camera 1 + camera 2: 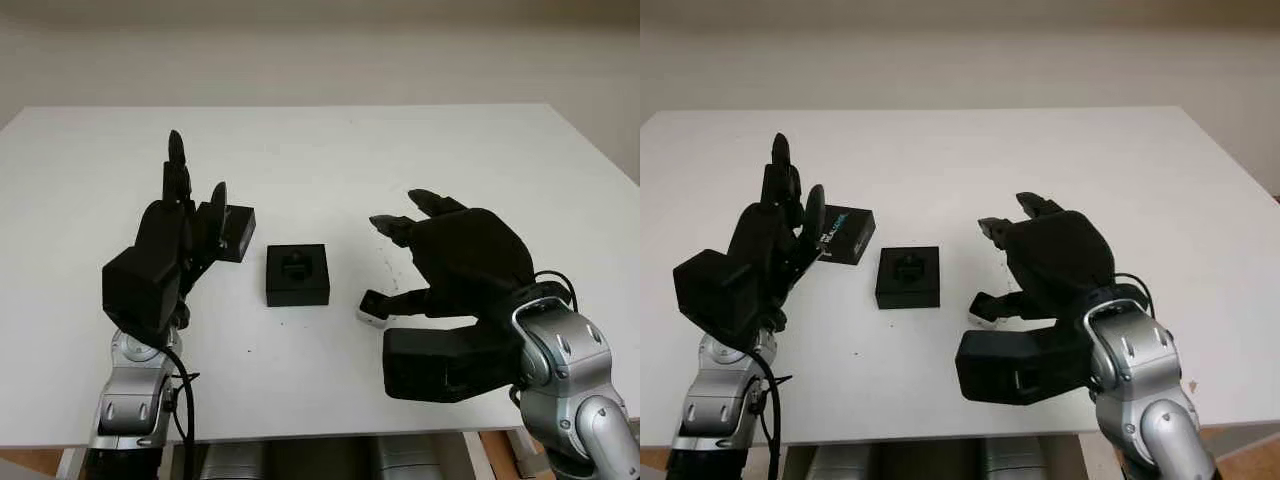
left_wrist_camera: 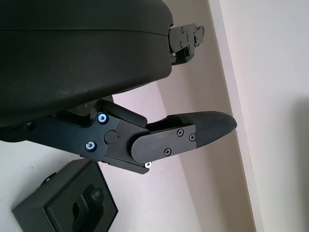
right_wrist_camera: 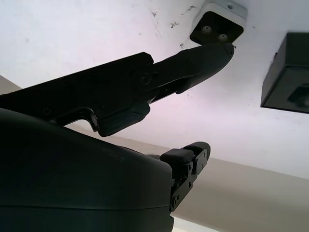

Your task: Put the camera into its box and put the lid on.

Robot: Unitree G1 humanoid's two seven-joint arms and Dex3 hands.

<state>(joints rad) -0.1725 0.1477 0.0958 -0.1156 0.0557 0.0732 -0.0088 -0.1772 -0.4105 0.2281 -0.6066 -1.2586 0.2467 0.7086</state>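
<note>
A white tabletop point(image 1: 420, 150) is seen, with much free surface toward its far edge and its two side edges; the things are gathered near the middle, closer to the near edge. The right robot hand point(image 1: 440, 262) is held open above the tabletop at the right, and nothing is gripped by it. The left robot hand point(image 1: 185, 225) is raised at the left, also open and holding nothing. The black box point(image 1: 297, 274) is placed between the two hands, with its opening upward and a shaped insert visible inside. The lid point(image 1: 845, 234) lies flat just beside the left robot hand, apart from the box. The small camera point(image 3: 218, 22) lies on the tabletop near the box, below one fingertip point(image 3: 217, 53) of the right robot hand.
</note>
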